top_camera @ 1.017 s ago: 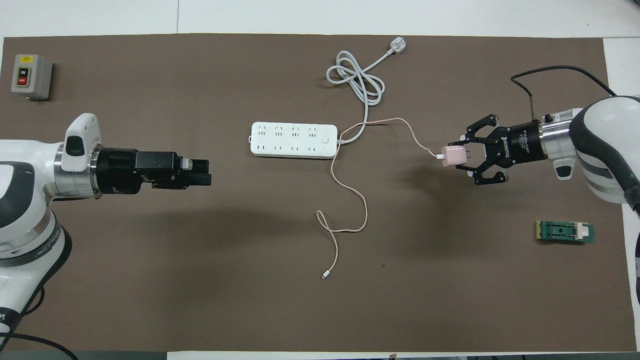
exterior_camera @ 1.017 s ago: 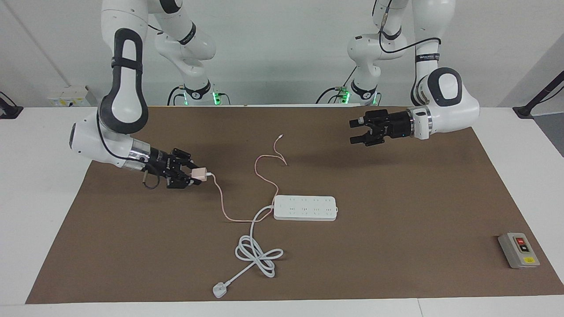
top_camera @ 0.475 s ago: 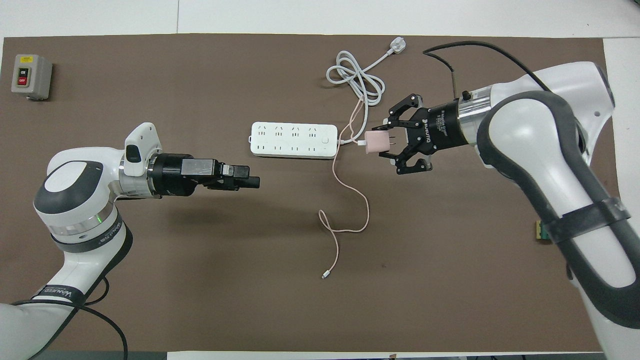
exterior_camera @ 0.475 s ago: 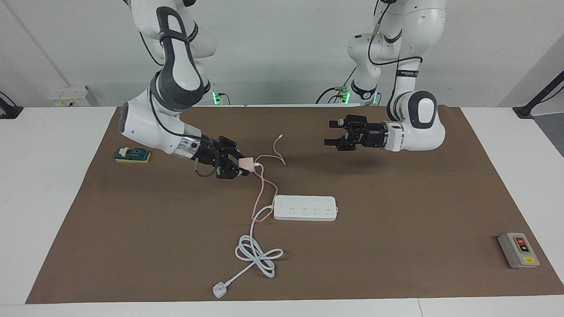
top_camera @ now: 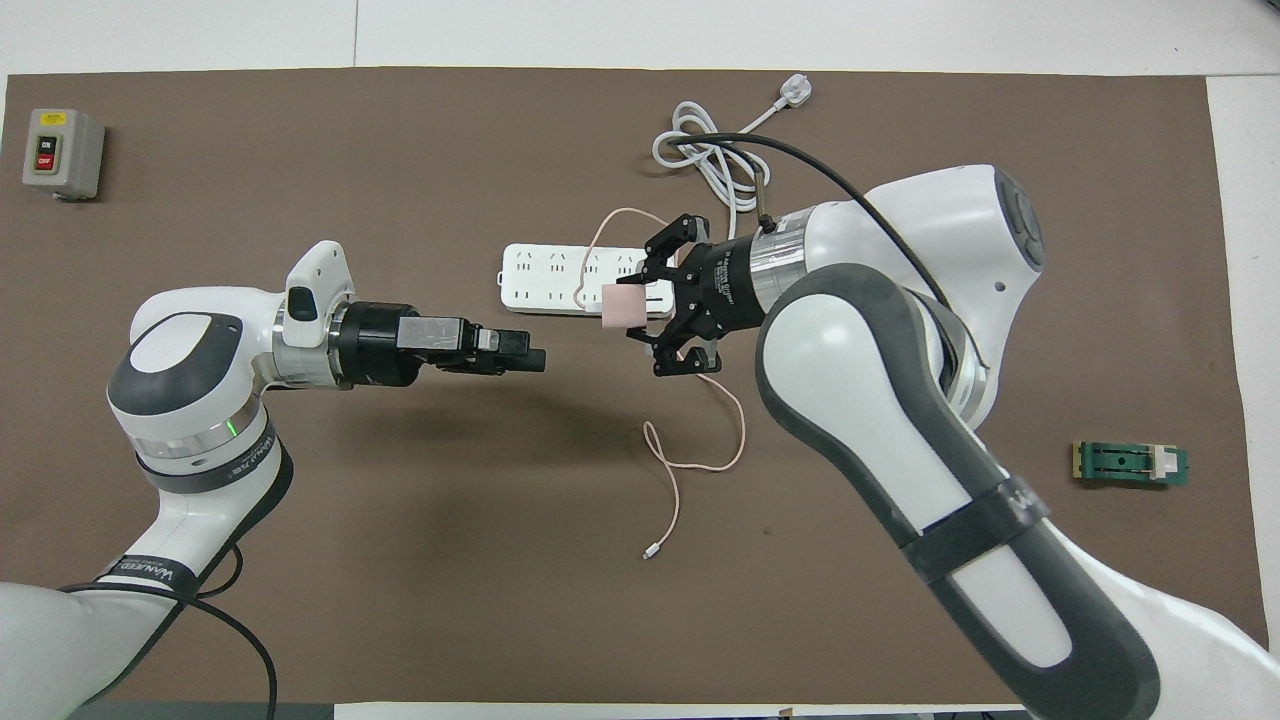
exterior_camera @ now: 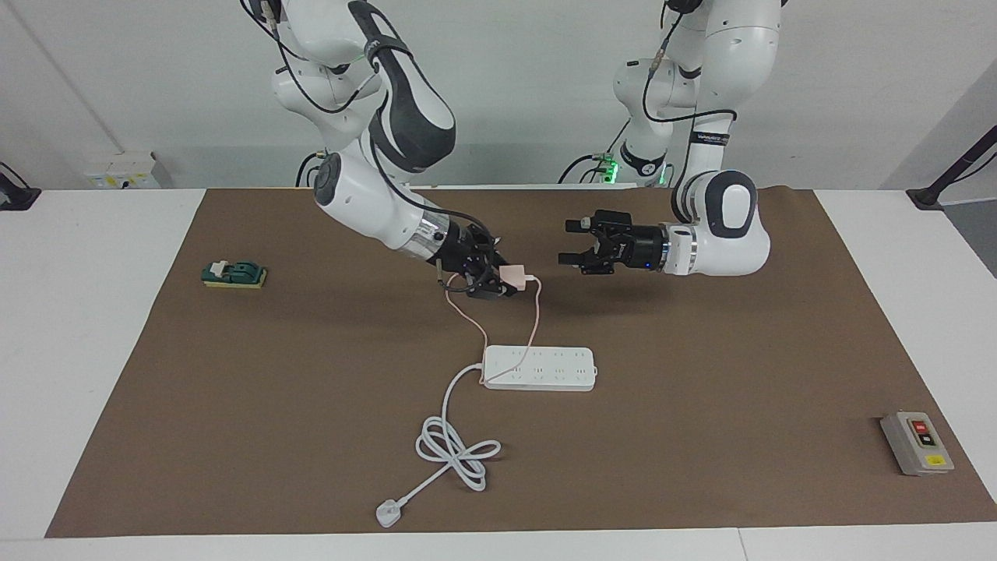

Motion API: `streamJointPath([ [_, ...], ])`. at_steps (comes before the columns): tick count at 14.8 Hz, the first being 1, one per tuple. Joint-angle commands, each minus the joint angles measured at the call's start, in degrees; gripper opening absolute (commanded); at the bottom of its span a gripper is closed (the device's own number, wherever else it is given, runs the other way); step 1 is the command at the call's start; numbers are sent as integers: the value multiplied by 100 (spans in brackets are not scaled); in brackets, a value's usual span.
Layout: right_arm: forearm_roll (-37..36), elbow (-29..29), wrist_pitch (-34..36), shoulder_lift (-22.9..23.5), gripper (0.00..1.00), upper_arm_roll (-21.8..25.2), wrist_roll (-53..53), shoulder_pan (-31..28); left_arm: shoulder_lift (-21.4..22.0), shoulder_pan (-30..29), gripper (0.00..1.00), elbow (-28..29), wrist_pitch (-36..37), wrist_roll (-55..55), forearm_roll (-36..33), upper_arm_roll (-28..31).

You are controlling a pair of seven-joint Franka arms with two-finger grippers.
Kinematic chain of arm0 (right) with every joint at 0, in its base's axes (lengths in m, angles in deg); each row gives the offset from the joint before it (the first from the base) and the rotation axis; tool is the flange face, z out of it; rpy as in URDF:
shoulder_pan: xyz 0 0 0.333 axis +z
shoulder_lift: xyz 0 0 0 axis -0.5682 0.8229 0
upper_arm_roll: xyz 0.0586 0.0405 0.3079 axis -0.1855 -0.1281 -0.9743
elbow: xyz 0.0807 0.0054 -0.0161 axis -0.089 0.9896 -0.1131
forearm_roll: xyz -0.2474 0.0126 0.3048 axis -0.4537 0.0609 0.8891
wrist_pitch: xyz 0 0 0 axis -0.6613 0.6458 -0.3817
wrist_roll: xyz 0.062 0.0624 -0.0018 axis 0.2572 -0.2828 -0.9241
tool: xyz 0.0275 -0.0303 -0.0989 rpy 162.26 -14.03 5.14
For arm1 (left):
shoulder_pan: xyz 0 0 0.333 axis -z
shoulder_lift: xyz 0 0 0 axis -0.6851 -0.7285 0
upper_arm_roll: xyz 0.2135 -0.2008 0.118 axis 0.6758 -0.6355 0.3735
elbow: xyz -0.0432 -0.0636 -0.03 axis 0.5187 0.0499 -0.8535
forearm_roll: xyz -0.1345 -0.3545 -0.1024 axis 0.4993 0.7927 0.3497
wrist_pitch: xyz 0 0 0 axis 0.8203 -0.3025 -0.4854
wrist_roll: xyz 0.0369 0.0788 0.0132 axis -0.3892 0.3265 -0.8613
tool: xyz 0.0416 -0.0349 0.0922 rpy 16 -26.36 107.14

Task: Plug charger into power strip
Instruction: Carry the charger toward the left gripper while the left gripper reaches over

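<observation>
My right gripper (exterior_camera: pixel 510 281) (top_camera: pixel 641 306) is shut on the pale pink charger (exterior_camera: pixel 515 274) (top_camera: pixel 621 305) and holds it in the air over the cord end of the power strip (exterior_camera: pixel 539 368) (top_camera: pixel 545 281). The charger's thin pink cable (exterior_camera: pixel 536 312) (top_camera: pixel 690 466) hangs down and loops across the strip onto the brown mat. The white strip lies flat mid-mat with its sockets up. My left gripper (exterior_camera: pixel 566 242) (top_camera: pixel 538 358) hovers open and empty over the mat, level with the charger and pointing at it across a short gap.
The strip's thick white cord (exterior_camera: pixel 456 452) (top_camera: pixel 715 150) lies coiled farther from the robots, ending in a three-pin plug (exterior_camera: pixel 386 513) (top_camera: pixel 795 92). A grey button box (exterior_camera: pixel 916 442) (top_camera: pixel 62 152) sits toward the left arm's end. A green block (exterior_camera: pixel 234 274) (top_camera: pixel 1130 464) lies toward the right arm's end.
The right arm has carried the charger from its own end of the table to the middle, dragging the cable along. The left gripper has also moved toward the middle, staying open.
</observation>
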Motion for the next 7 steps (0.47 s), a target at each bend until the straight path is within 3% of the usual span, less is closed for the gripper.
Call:
streamJointPath([
  [1,147,-144,-232,96,0,20,348,141,-70,132,100,-81,-196,-85,227,63],
  [7,130,-478,-523,245,0,29,816,387,-79,141,100,-28,-627,-68,227,72],
])
